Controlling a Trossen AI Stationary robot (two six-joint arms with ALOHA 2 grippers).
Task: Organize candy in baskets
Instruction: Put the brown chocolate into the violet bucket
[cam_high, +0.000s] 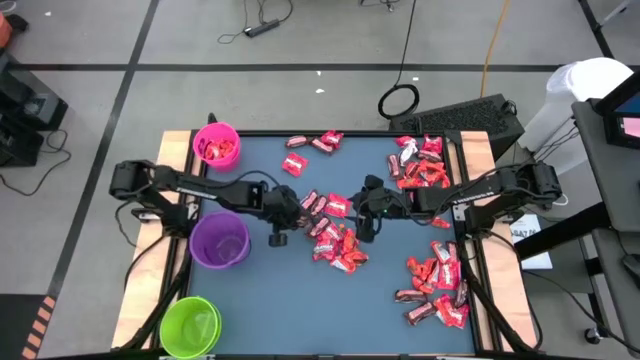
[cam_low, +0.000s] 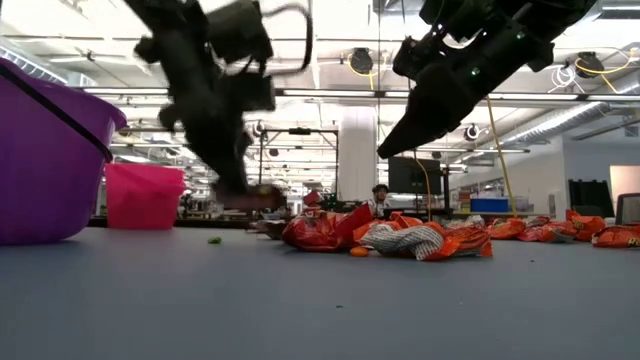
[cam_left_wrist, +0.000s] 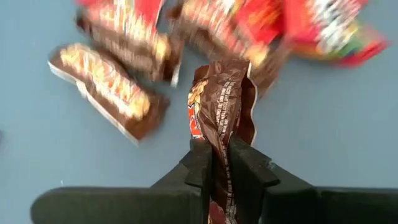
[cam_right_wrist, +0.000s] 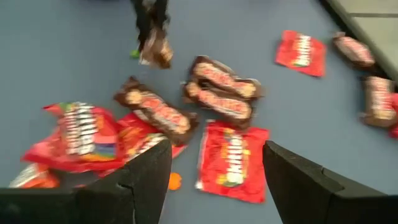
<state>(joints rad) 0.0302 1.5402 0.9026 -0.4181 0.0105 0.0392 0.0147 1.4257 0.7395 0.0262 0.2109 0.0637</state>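
Brown wrapper (cam_left_wrist: 219, 118) right at my left wrist camera, pinched between my left gripper (cam_left_wrist: 217, 163) fingers, long axis running straight out from the jaws, free end away from me. Jaws clamped on it, no gap showing. High view puts my left gripper (cam_high: 291, 209) at the near edge of the middle candy pile (cam_high: 335, 240), just beside more brown bars (cam_left_wrist: 109, 90) lying flat on the table (cam_high: 260, 290).

Coming move, my guess: carry this piece to a basket. Purple basket (cam_high: 219, 241) sits closest, back along my left arm from the jaws; pink basket (cam_high: 216, 144) is farther toward the table's far corner, lime green basket (cam_high: 190, 324) at the near corner. All three are on my left side, so the left arm is the nearer one for any drop.

Right gripper (cam_right_wrist: 214, 168) hovers over the same pile, jaws apart, nothing between them, red packet (cam_right_wrist: 233, 158) below. More candy (cam_high: 435, 285) scattered on the right side.
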